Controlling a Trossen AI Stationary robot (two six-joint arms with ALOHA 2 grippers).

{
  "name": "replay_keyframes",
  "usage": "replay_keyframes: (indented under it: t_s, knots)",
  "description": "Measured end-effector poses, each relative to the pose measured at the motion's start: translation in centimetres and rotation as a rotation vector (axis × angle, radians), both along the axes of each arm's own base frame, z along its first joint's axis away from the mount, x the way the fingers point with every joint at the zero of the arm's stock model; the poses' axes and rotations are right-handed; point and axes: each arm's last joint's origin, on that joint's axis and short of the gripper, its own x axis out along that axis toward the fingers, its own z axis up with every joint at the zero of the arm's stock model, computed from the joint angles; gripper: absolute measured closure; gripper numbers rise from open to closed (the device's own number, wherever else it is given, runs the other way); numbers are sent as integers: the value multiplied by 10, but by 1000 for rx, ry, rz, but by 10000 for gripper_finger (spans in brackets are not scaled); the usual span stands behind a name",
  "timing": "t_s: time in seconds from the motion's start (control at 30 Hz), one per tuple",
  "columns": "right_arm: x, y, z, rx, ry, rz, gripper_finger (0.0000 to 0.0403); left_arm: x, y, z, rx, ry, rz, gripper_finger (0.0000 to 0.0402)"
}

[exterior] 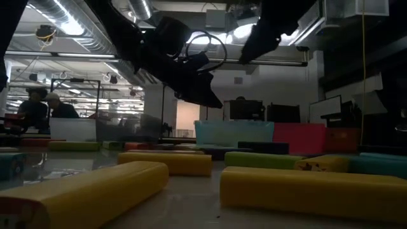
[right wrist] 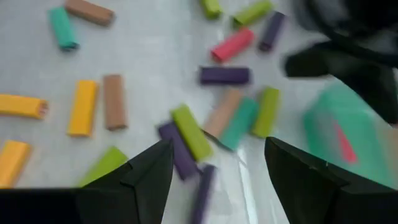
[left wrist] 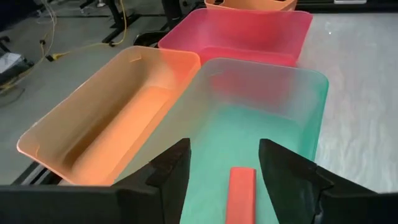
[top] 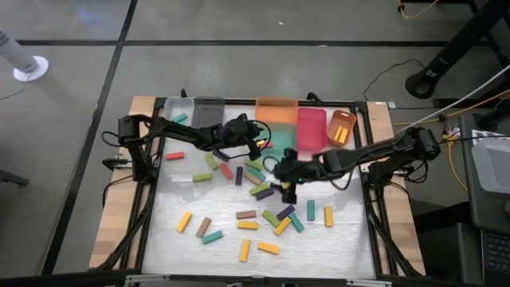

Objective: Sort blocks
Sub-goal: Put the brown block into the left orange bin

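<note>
Counter point(top: 159, 239) carrying scattered blocks point(top: 248, 225); bins ranged along its far edge to receive colours — teal bin point(left wrist: 273, 118) in front of orange bin point(left wrist: 106, 118) and beside pink bin point(left wrist: 249, 37); left tool point(left wrist: 224, 168), fingers apart, above the teal bin, red block point(left wrist: 241, 194) below; right tool point(right wrist: 217, 168) — wide, empty — over the pile.

your dark left arm's two-finger gripper point(top: 256, 142) hangs over the teal translucent plastic bin point(left wrist: 311, 118), fingers parted. your dark right arm's gripper point(top: 284, 179) hovers just beside that bin, fingers spread wide.
</note>
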Motion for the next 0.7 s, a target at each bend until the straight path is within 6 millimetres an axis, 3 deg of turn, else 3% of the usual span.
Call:
replay_keyframes:
  t_s: [0.13, 0.3, 0.7]
  knots:
    - [18, 20, -18, 10, -39, 69, 155, -3, -2, 8, 49, 19, -27, 216]
    - [40, 39, -50, 28, -55, 198, 155, -15, -7, 33, 55, 20, -34, 222]
    - [67, 51, -114, 90, -17, 306, 155, -68, -26, 87, -97, 71, 14, 224]
